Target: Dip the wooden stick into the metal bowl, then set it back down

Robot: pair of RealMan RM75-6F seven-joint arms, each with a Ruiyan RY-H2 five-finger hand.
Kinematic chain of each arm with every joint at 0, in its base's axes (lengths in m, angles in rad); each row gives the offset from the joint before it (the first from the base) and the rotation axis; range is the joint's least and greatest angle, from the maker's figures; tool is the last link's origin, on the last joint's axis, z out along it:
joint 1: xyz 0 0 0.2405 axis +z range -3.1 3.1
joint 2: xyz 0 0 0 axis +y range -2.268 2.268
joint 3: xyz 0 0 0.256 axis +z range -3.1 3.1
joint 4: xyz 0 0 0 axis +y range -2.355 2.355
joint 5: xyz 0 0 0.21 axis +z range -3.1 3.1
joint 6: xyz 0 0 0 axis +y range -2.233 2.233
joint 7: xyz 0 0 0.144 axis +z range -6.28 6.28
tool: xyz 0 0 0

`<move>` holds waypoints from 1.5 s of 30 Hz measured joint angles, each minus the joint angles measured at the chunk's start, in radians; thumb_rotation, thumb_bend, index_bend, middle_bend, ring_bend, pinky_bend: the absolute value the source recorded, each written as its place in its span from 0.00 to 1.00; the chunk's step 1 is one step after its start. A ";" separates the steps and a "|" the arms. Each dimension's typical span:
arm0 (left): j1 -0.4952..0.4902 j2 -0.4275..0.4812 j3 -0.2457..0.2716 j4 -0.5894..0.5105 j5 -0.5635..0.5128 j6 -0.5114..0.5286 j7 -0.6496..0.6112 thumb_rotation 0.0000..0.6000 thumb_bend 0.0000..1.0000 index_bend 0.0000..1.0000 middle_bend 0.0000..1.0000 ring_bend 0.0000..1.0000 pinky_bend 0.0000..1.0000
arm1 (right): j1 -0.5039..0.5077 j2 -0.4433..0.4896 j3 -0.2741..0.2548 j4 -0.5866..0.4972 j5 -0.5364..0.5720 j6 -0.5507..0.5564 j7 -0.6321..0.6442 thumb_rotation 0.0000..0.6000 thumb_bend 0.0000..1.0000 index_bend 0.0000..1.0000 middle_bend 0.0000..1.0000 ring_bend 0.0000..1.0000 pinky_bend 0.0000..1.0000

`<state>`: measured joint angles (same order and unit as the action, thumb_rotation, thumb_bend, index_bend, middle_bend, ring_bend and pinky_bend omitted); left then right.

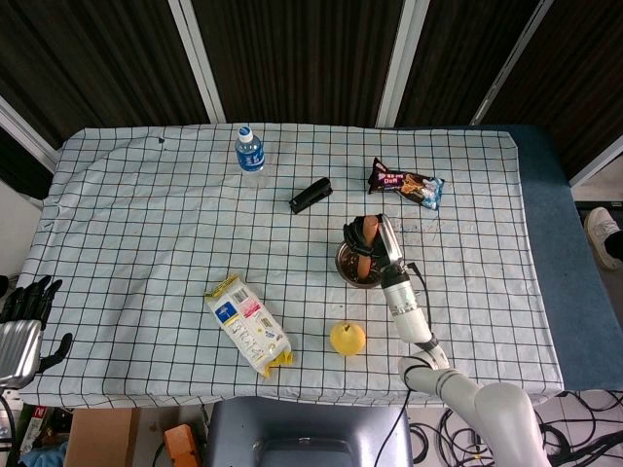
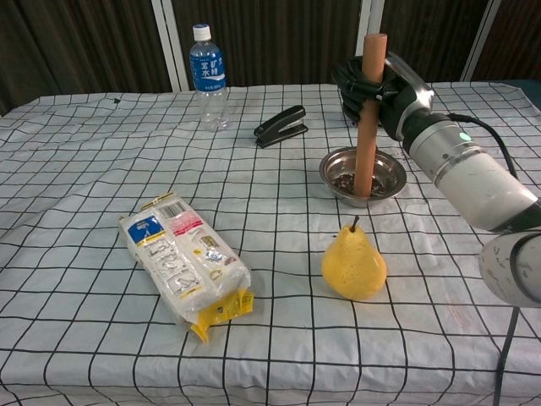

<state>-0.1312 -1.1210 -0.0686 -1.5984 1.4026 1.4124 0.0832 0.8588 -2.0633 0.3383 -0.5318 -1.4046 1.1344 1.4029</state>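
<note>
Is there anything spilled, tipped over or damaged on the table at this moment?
Nothing stands out. The metal bowl sits flat, the right hand holds the wooden stick upright in it, and the water bottle stands upright.

My right robot hand [image 2: 372, 83]: black fingers, silver shell. Forearm white w/ grey band, green LED, black cable alongside. Left robot hand [image 1: 27, 298] black too, on a ribbed silver wrist.
</note>
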 measured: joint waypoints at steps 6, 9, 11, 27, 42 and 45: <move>0.000 0.001 0.001 0.000 0.001 0.001 -0.003 1.00 0.37 0.00 0.00 0.00 0.02 | 0.001 0.001 -0.007 0.011 -0.003 0.014 0.014 1.00 0.45 1.00 0.95 0.95 0.95; 0.001 0.000 0.001 0.000 0.002 0.003 -0.003 1.00 0.37 0.00 0.00 0.00 0.02 | 0.007 0.010 -0.001 -0.003 -0.005 0.041 0.012 1.00 0.45 1.00 0.95 0.95 0.95; 0.001 0.000 0.001 0.000 0.002 0.003 -0.001 1.00 0.37 0.00 0.00 0.00 0.02 | 0.013 0.023 0.006 -0.024 -0.006 0.061 0.006 1.00 0.45 1.00 0.95 0.95 0.95; -0.004 0.003 -0.002 0.007 -0.004 -0.009 -0.019 1.00 0.37 0.00 0.00 0.00 0.02 | 0.023 0.028 0.020 -0.031 0.034 0.001 -0.022 1.00 0.45 1.00 0.95 0.95 0.95; -0.009 0.006 -0.003 0.017 0.004 -0.011 -0.044 1.00 0.37 0.00 0.00 0.00 0.02 | 0.034 -0.016 0.000 0.071 0.029 -0.018 0.050 1.00 0.45 1.00 0.95 0.95 0.95; -0.007 0.005 -0.002 0.019 0.009 -0.004 -0.046 1.00 0.37 0.00 0.00 0.00 0.02 | 0.036 -0.003 0.003 0.052 0.021 0.026 0.053 1.00 0.45 1.00 0.95 0.95 0.95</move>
<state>-0.1382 -1.1162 -0.0710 -1.5793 1.4117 1.4088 0.0372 0.8945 -2.0659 0.3416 -0.4796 -1.3834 1.1609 1.4555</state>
